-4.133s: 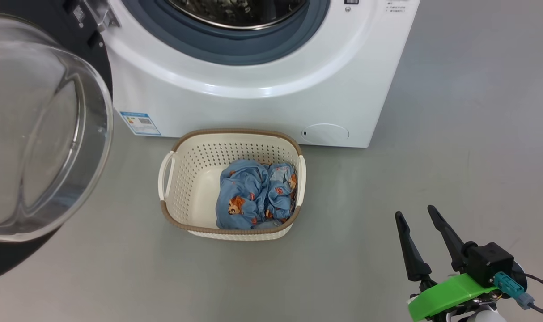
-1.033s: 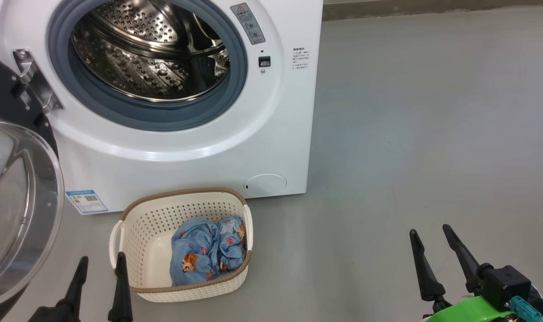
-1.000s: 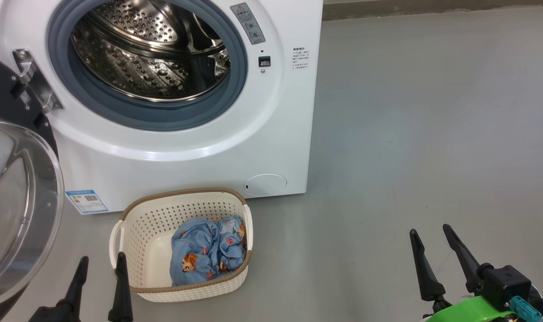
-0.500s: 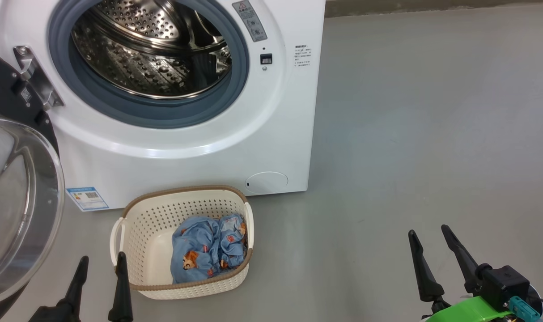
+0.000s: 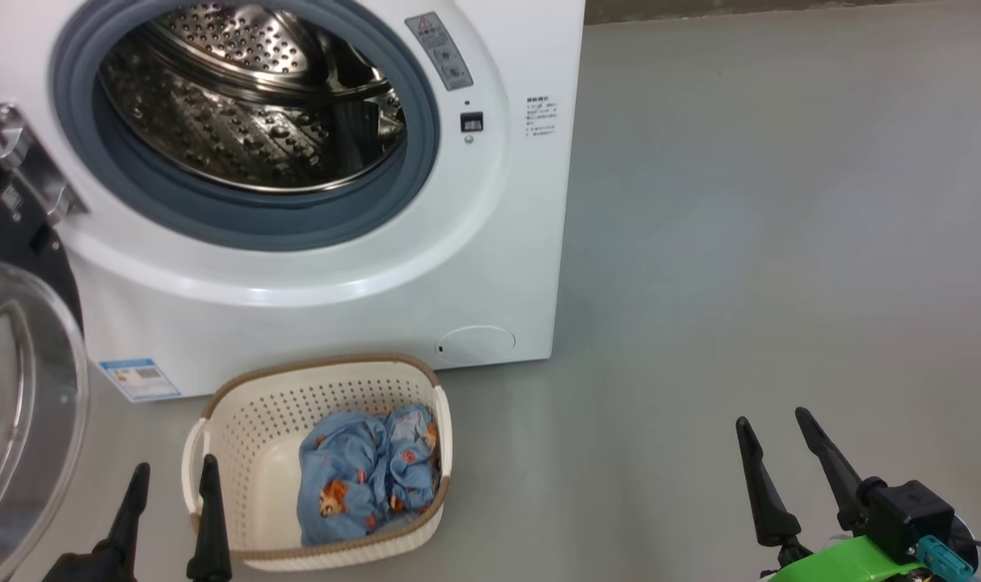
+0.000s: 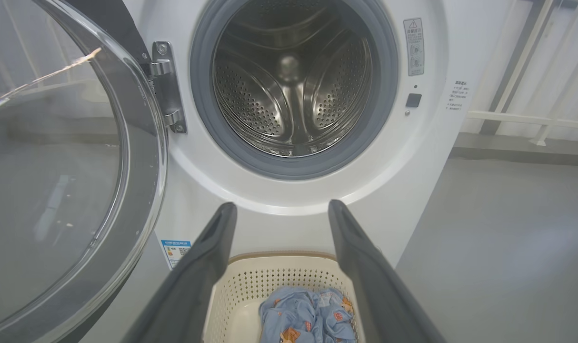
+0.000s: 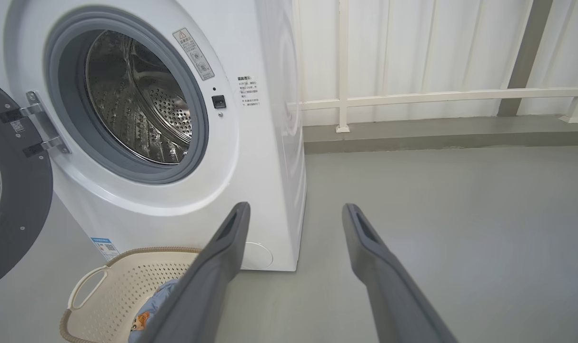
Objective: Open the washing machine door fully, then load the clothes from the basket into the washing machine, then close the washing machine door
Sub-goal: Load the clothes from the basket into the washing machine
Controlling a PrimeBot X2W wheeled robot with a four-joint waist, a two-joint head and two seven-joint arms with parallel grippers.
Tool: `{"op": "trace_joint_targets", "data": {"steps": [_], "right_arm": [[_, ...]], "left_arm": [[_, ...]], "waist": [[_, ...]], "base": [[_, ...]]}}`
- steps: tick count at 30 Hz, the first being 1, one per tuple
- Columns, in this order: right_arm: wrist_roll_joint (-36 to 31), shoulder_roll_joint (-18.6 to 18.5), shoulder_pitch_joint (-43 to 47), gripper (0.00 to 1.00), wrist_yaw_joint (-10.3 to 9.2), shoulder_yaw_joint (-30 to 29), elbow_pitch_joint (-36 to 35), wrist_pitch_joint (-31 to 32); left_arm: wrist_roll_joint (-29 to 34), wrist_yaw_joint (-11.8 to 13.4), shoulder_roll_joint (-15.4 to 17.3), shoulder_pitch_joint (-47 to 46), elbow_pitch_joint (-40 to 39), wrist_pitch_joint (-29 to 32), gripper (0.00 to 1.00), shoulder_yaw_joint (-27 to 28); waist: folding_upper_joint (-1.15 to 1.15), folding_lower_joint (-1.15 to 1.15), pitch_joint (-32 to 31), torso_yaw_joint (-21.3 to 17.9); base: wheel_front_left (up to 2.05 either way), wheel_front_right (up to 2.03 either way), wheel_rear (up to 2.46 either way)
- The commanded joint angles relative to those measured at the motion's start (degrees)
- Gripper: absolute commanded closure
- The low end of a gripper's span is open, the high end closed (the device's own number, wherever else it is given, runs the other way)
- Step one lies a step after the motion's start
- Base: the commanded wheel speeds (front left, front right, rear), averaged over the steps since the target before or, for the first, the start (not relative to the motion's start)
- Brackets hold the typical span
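Observation:
The white washing machine [image 5: 507, 267] stands at the upper left with its steel drum [image 5: 240, 105] exposed. Its door [image 5: 14, 404] hangs swung open at the far left, glass bowl facing me. On the floor in front sits the cream basket [image 5: 240, 420], holding crumpled blue clothes [image 5: 365, 473] with orange prints. My left gripper [image 5: 174, 477] is open at the basket's near-left corner, fingers apart and empty. My right gripper [image 5: 772, 430] is open over bare floor, well right of the basket. The left wrist view looks past its fingers [image 6: 208, 257] at the drum [image 6: 293, 81], the basket [image 6: 251, 286] and the clothes [image 6: 308, 314].
Grey floor [image 5: 781, 242] stretches to the right of the machine. The right wrist view shows a white railing [image 7: 436, 97] and a raised kerb [image 7: 436, 138] behind the machine. The open door [image 6: 65, 190] takes up the space left of the basket.
The head camera has shifted, so the machine and basket sit a little lower and further left in view. The left gripper has opened and moved down a little; the right stays open and has moved up a little.

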Motion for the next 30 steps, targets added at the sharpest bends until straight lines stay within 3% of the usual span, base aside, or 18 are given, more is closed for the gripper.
{"op": "trace_joint_targets", "data": {"steps": [1, 14, 30], "right_arm": [[-0.1, -0.2, -1.6, 0.0, 0.09, 1.4, -1.3, -0.7], [0.3, -0.2, -2.4, 0.0, 0.09, 1.8, -1.4, -0.7], [-0.1, -0.2, -2.2, 0.0, 0.09, 2.0, -1.0, -0.7]], "left_arm": [[0.5, -0.2, 0.8, -2.6, -1.2, -0.3, 0.0, 2.0], [0.0, -0.1, 0.8, -3.4, -2.0, -0.3, 0.0, 2.9], [0.4, -0.1, 0.8, -2.8, -1.8, -0.3, 0.0, 1.2]], "waist": [[0.0, 0.0, 0.2, 0.0], [0.0, 0.0, 1.6, 0.3], [0.0, 0.0, 1.6, 0.6]], "base": [[2.04, -1.97, -0.08], [1.6, -1.54, -0.06], [0.12, -0.12, 0.0]]}}
